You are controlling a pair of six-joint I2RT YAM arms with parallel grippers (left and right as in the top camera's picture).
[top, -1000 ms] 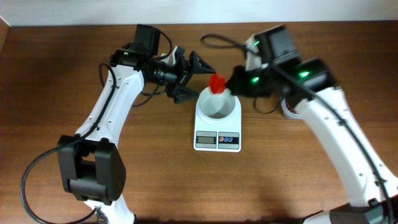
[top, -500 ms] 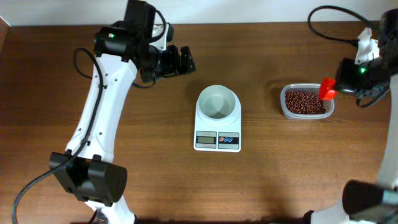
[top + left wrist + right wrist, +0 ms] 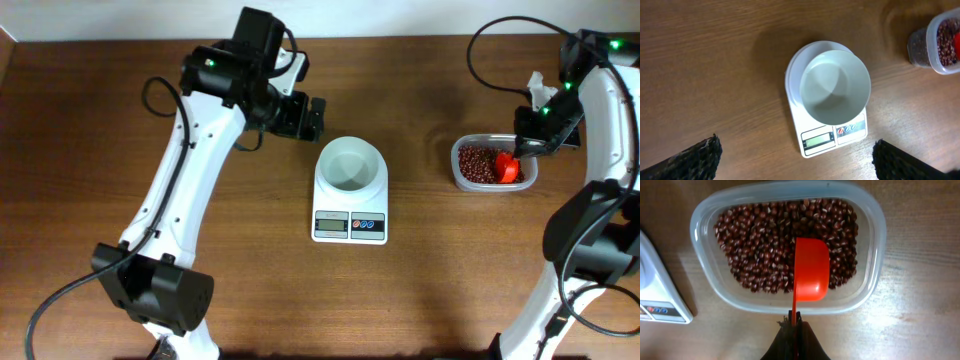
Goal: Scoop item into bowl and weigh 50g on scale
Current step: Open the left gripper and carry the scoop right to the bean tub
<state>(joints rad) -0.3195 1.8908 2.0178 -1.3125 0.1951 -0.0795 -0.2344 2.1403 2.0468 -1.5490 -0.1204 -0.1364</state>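
Sitting on the white scale (image 3: 349, 215) near the middle of the wooden desk (image 3: 430, 290), the round white bowl (image 3: 349, 165) covers most of the weighing plate. It leaves only the front strip with the grey display and the blue and red buttons showing. The left wrist view looks straight down into the bowl and shows a bare white inside with no beans in it. The digits on the display are too small to read. The left fingers (image 3: 312, 118) hover above the desk just beyond the bowl's far left side, spread as wide as they go and holding nothing. In their own camera the two dark tips sit at opposite lower corners, with the scale between them far below. Well to the right of the scale stands a clear plastic tub (image 3: 462, 178) with rounded corners, holding a loose layer of small red-brown beans (image 3: 760, 245). The right fingers (image 3: 795, 330) are pinched tightly on the thin handle of a red scoop (image 3: 811, 270). Its cup points away from the wrist and lies over the right half of the beans, inside the tub's rim. Whether the cup touches the pile or hangs just above it cannot be told.
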